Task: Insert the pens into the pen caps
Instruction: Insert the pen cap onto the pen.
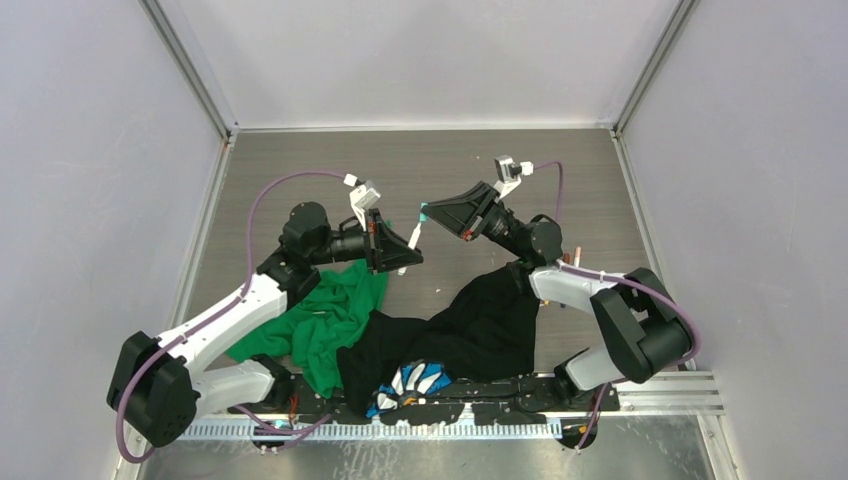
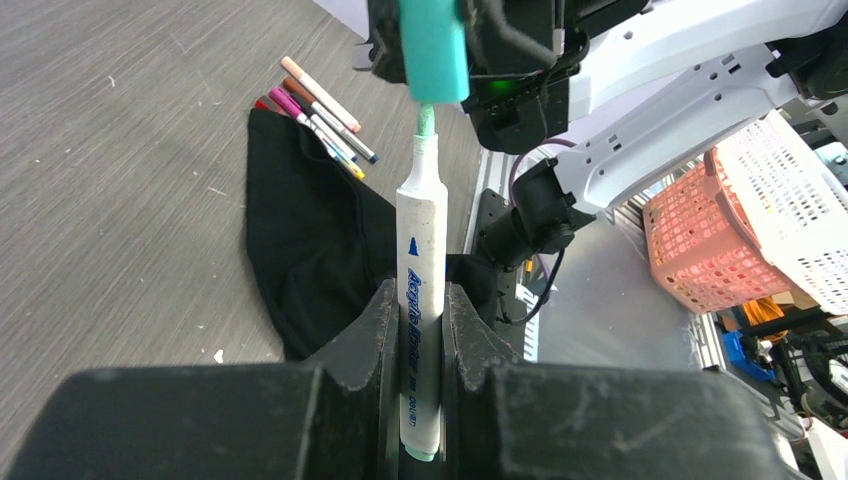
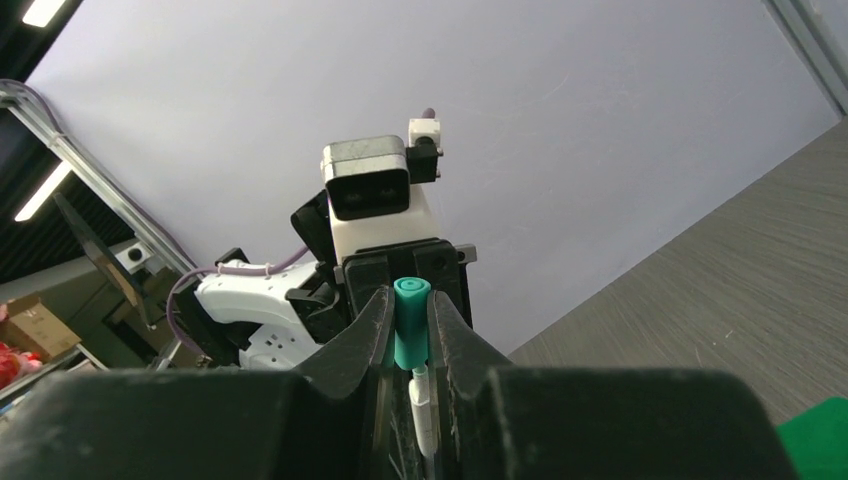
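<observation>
Midair, left gripper [image 2: 420, 292] clamping smooth white pen [image 2: 417, 220], right gripper [image 3: 408, 302] pinching cylindrical teal cap [image 3: 410, 332].

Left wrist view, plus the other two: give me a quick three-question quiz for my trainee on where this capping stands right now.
1. True or false: the pen gripped by the left end effector is fully seated in the teal cap.
2. What holds the teal cap? A) the right end effector B) the table C) the left end effector
3. Fill in: the loose pens lie at the edge of the ___ cloth.

Key: 1 false, only the pen's tip meets the cap's opening. 2 A. 3 black.
</observation>
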